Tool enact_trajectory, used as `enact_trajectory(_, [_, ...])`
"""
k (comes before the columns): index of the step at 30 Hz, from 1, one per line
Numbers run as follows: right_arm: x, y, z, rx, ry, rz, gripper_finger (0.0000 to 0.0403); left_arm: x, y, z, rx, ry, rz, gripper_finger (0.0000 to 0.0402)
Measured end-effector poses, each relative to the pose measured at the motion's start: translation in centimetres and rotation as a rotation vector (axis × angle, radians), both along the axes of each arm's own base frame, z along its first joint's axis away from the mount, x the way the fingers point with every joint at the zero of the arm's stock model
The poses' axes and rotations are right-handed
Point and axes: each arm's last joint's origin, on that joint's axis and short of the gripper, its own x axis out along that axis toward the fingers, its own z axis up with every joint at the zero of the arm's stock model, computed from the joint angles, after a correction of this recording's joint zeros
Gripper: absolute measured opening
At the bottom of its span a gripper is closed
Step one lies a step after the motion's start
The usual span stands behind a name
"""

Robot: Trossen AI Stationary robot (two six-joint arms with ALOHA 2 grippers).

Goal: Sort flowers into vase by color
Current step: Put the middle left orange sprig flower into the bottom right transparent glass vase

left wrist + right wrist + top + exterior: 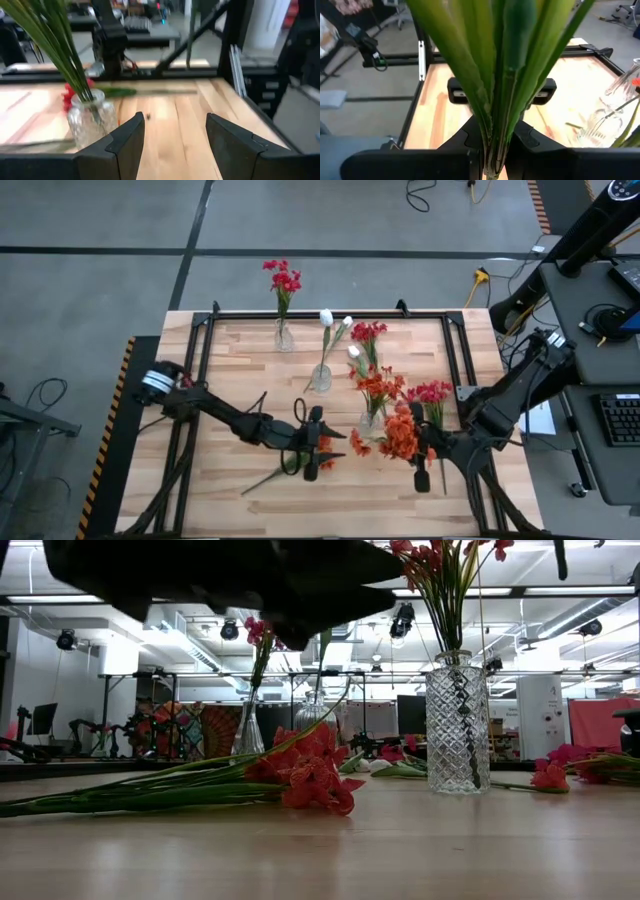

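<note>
Right hand (421, 463) pinching an orange-red flower (401, 435) by its green stalk (495, 100), fingers pressed tight on it, bloom cluster hanging over the front right of the tabletop (240, 380), just beside the vase of orange flowers (372, 420). Left hand (312, 450) spread and empty, poised over a loose orange stem (290, 467) lying flat near the front edge. Probably mid-delivery: stalk gripped, not yet in a vase. Next, likely, to keep the stalk upright, line its end over the neck of the orange vase, lower it in, then release. Meanwhile, left hand pointing level, well above the lying stem. Red (284, 330) and white (322, 375) vases farther back, already filled.
</note>
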Motion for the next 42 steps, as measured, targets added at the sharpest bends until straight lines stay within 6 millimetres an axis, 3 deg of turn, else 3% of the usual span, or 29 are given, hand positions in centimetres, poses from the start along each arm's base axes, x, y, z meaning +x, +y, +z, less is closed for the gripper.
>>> enact_trajectory(10, [-1.3, -1.1, -1.2, 0.040, -0.035, -0.008, 0.0038, 0.5, 0.3, -1.3, 0.008, -0.041, 0.100, 0.0214])
enact_trajectory(25, [-1.8, -0.2, -1.3, 0.072, -0.024, 0.046, 0.0038, 0.8, 1.4, -2.4, 0.028, 0.028, 0.204, 0.0331])
enact_trajectory(42, [-2.0, -0.1, -1.2, 0.009, -0.050, 0.024, 0.0038, 4.9, 2.6, -5.3, 0.002, 0.016, 0.230, 0.0336])
